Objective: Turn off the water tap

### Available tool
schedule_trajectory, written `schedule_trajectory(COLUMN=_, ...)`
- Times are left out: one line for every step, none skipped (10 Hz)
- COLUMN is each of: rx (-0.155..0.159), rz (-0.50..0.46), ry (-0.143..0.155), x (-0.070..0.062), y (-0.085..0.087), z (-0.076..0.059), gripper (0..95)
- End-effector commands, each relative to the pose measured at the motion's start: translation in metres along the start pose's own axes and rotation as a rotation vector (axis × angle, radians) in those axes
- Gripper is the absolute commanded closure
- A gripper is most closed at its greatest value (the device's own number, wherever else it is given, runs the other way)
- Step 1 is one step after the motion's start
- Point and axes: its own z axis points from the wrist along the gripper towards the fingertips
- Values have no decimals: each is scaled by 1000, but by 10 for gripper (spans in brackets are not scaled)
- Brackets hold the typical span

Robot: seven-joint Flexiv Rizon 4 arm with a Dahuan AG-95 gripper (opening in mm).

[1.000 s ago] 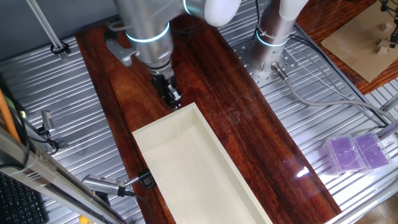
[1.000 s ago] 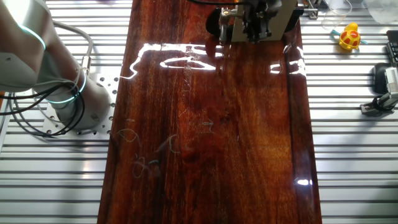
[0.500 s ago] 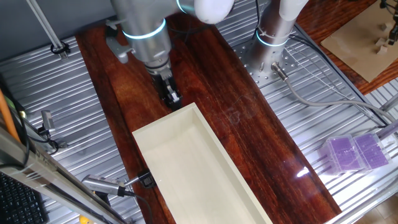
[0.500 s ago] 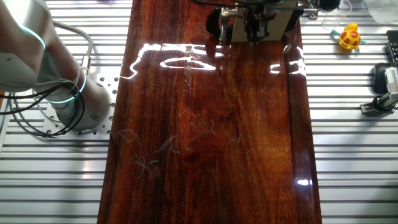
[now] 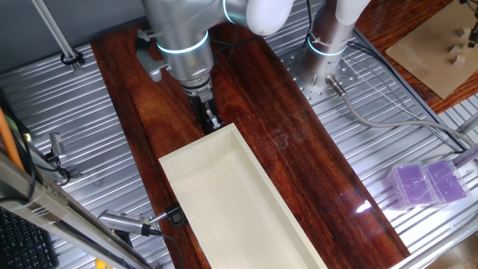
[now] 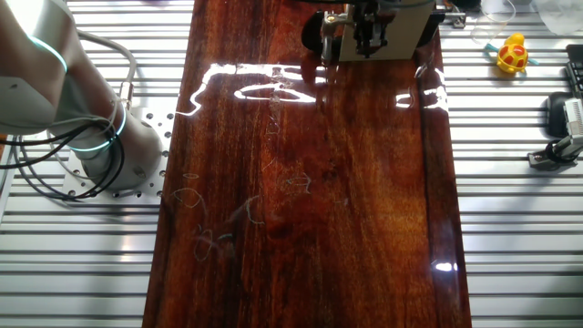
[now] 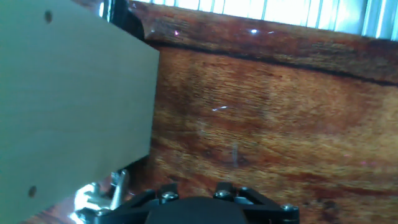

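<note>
Comparing this moment with the pictures from half a second and one second ago, the change is small but clear. In one fixed view the claw (image 5: 210, 119) was first beside the near end wall of the cream box (image 5: 239, 209), then it drew a little back and to the side, and now it is again close to that end wall, almost touching the rim. The arm above it shifted the same way. In the other fixed view the claw (image 6: 366, 35) sits slightly higher in the picture than before, against the end face of the box (image 6: 401, 41). Nothing else on the dark wooden worktop (image 5: 299, 149) has moved.

The water tap itself is hard to find. I think it is the small shiny metal piece (image 7: 102, 196) at the bottom left of the hand view, just beside the flat box wall (image 7: 68, 99) and very near the claw housing; in the first fixed view the arm and the box hide it, but in the other it shows just left of the claw. The black clamp (image 5: 175, 217) on the far side of the box holds a different metal part, and I cannot say that this is the tap.

The fingers are partly open.

My judgement is that this small back-and-forth is either an adjustment at the tap handle or a part of the turning. The turning cannot be confirmed as finished.
</note>
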Motion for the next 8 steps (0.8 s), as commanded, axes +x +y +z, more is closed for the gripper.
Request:
schedule_trajectory(rx=-11, rz=20, ry=-2, x=0, y=0, z=0, gripper=380)
schedule_trajectory(rx=-15, rz=31, ry=-5, x=-2, y=3, z=2, gripper=380)
schedule_trajectory(rx=-17, rz=37, ry=-8, x=-3, y=5, z=2, gripper=380)
schedule_trajectory(rx=-18, rz=45, ry=-8, x=-4, y=8, z=3, gripper=380)
schedule_trajectory(rx=-19, rz=53, ry=-8, x=-6, y=12, z=5, gripper=380)
schedule_trajectory(rx=-22, rz=56, ry=-9, x=-7, y=13, z=6, gripper=380)
schedule_trajectory(rx=-26, rz=60, ry=-8, x=-7, y=14, z=7, gripper=380)
schedule_trajectory(rx=-28, rz=63, ry=-6, x=-8, y=15, z=8, gripper=380)
